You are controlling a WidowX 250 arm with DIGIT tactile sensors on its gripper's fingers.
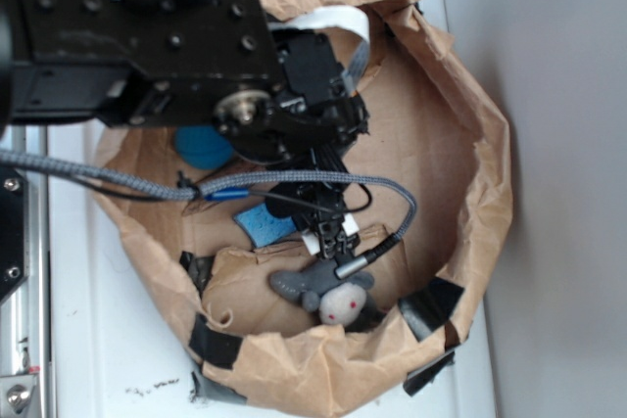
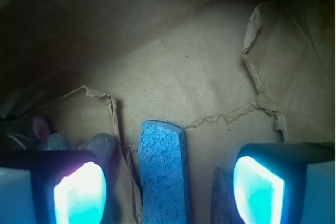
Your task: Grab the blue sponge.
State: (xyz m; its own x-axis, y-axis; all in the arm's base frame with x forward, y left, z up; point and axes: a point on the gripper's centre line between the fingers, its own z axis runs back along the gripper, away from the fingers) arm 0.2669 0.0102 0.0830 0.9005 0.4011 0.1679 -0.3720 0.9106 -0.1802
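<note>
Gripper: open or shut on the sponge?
Open. In the wrist view the fingers stand apart, with the blue sponge lying between them, untouched.

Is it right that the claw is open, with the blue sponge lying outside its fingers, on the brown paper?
Not quite. The claw is open, but the blue sponge lies between its fingers, not outside them, on the brown paper. The wrist view shows it.

White table (image 1: 108, 359) carries brown paper bag (image 1: 470, 124), black tape (image 1: 217, 344) on rim
</note>
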